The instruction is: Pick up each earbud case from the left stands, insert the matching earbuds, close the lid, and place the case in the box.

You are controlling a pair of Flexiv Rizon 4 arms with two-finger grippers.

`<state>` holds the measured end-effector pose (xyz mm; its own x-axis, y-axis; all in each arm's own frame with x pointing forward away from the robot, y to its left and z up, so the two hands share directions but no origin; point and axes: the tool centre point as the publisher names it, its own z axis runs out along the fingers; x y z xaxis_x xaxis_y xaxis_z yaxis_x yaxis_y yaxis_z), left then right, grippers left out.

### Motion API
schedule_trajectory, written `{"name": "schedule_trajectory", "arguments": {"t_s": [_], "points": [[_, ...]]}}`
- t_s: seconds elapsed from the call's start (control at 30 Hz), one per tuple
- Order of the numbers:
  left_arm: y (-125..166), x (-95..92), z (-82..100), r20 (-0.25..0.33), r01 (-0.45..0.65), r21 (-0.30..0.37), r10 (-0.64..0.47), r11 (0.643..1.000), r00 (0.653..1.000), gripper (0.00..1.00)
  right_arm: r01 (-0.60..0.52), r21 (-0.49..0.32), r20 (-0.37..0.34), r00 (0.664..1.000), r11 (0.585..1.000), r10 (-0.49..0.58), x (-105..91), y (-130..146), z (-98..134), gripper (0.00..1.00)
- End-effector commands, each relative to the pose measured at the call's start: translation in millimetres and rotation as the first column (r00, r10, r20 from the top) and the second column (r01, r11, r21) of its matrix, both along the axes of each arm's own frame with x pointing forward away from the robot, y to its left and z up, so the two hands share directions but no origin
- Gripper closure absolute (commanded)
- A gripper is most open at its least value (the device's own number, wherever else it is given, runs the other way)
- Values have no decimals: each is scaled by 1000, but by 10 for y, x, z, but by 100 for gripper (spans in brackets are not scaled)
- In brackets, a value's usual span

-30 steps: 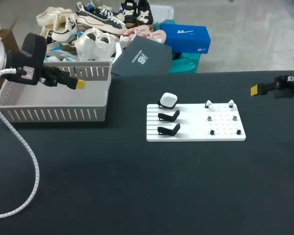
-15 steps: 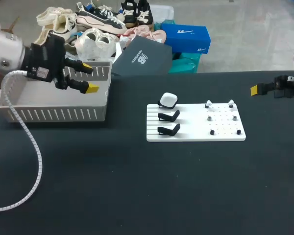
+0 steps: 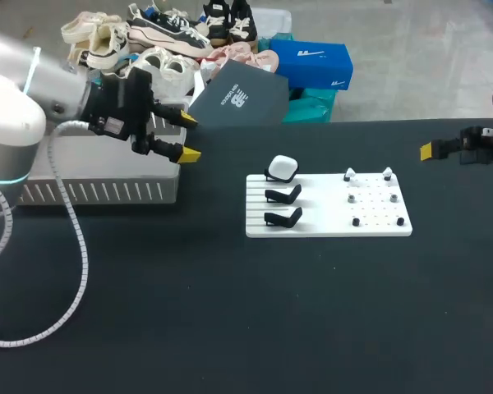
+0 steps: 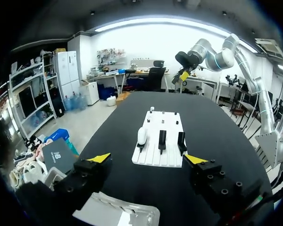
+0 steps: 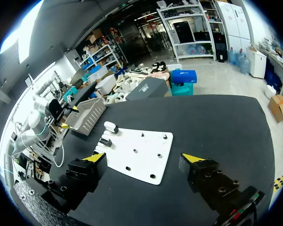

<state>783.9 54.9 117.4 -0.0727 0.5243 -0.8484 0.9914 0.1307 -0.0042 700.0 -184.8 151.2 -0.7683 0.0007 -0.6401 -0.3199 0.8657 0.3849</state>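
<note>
While the left gripper [image 3: 188, 138], spread and empty, is swinging off the box [image 3: 107, 190] at upper left, the remaining case [image 3: 283, 167] is waiting on its stand [image 3: 269, 175] mid-frame. Pickup is likely coming. Right gripper [image 5: 144, 158] is idling released.

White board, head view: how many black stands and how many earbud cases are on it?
Stands: 3
Case: 1
Total: 4

The board [image 3: 329, 225] lay at the centre of the table [image 3: 230, 320], with three stands [image 3: 284, 217] along its left side and the earbud case [image 3: 283, 167] on the rearmost stand. The box [image 3: 99, 191] stood well left of the board.
</note>
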Motion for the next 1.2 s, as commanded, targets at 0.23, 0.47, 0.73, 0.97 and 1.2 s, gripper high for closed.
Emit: {"name": "schedule_trajectory", "arguments": {"t_s": [0.23, 0.47, 0.73, 0.97, 1.2], "points": [[-313, 200, -320, -75, 122, -39, -124, 992, 989, 0, -4, 3, 0, 1000, 1000, 4, 9, -7, -6, 0], [-509, 205, -423, -48, 140, -40, -142, 989, 989, 0, -4, 3, 0, 1000, 1000, 4, 9, -7, -6, 0], [-671, 256, -513, -44, 152, -43, -154, 987, 987, 16, -4, 3, 0, 1000, 1000, 4, 9, -7, -6, 0], [-821, 302, -607, -35, 135, -34, -137, 990, 990, 26, -4, 3, 0, 1000, 1000, 4, 9, -7, -6, 0], [-912, 337, -694, -48, 131, -45, -133, 990, 990, 33, -4, 3, 0, 1000, 1000, 4, 9, -7, -6, 0]]}}
